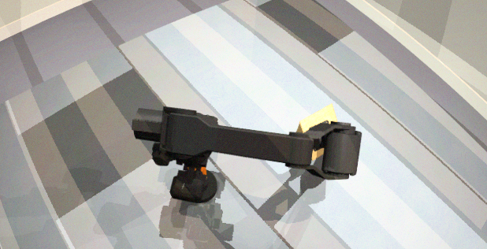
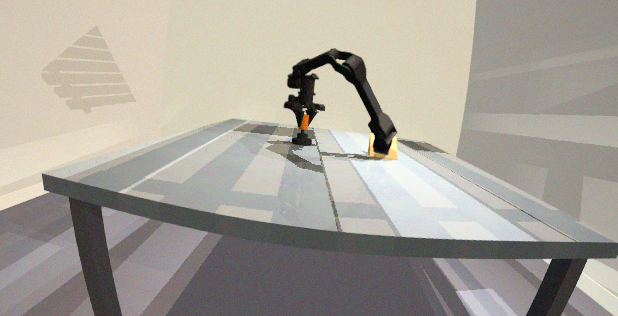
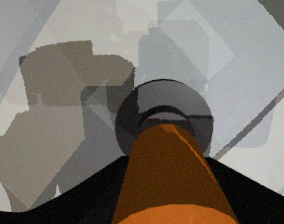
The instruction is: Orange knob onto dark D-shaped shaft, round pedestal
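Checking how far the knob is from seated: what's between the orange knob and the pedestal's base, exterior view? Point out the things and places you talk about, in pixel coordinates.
In the exterior view, the dark shaft (image 2: pixel 302 133) stands between the knob (image 2: pixel 304 122) (image 3: pixel 175 170) and the base (image 2: pixel 301 141) (image 3: pixel 128 120).

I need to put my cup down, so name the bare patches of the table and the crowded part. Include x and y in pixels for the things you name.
Bare: the tabletop's front stretch (image 2: pixel 300 203), between its near edge and the round pedestal (image 1: pixel 213 189) (image 2: pixel 301 141) (image 3: pixel 124 122). Crowded: around the pedestal, where the gripper (image 2: pixel 304 122) holds the orange knob (image 2: pixel 304 121) (image 3: pixel 168 170), and beneath the arm's span.
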`<state>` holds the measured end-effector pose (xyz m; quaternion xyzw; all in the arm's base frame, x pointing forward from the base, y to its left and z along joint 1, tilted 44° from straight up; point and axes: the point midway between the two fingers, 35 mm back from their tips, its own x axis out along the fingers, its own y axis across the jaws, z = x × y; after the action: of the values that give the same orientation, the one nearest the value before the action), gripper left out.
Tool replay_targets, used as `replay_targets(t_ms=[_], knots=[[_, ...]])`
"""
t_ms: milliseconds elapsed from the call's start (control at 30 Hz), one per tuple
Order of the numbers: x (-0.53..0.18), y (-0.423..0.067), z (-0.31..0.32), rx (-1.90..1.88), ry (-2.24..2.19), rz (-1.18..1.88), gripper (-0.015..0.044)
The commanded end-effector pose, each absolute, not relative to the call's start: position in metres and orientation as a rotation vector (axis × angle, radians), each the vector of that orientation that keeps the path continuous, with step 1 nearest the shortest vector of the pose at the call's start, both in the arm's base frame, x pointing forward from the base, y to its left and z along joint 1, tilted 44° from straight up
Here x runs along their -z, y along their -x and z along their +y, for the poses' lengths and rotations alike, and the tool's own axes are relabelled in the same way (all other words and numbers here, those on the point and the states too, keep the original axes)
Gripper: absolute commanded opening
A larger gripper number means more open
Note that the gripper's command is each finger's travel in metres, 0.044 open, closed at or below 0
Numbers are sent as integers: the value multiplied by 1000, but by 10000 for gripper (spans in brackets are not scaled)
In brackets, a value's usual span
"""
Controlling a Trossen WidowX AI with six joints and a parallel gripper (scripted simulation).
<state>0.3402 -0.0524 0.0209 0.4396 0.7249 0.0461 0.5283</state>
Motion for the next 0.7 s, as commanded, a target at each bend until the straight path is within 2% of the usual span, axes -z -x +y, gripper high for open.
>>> replay_targets(t_ms=[0,667], knots=[[-20,-340,-53,-68,-1086,1739,0],[-21,-340,-53,-68,-1086,1739,0]])
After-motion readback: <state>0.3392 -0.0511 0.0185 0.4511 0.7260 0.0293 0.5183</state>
